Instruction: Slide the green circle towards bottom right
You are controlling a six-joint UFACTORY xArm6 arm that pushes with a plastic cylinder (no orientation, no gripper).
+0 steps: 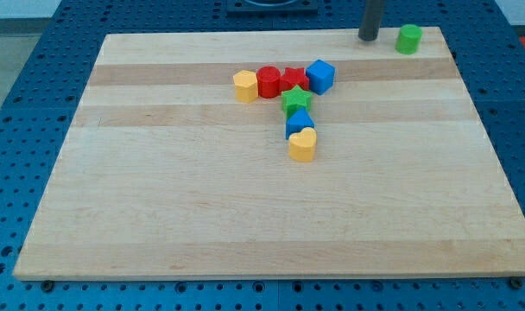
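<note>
The green circle (pixel 408 38) stands near the top right corner of the wooden board (pixel 159 216). My tip (pixel 368 38) rests on the board just to the view's left of the green circle, a small gap apart. The rod rises out of the view's top.
A cluster sits at the board's upper middle: a yellow hexagon-like block (pixel 244 86), a red cylinder (pixel 268 81), a red star (pixel 294 79), a blue cube (pixel 320 76), a green star (pixel 297 101), a blue block (pixel 299 122) and a yellow heart (pixel 303 145). A blue pegboard (pixel 21 104) surrounds the board.
</note>
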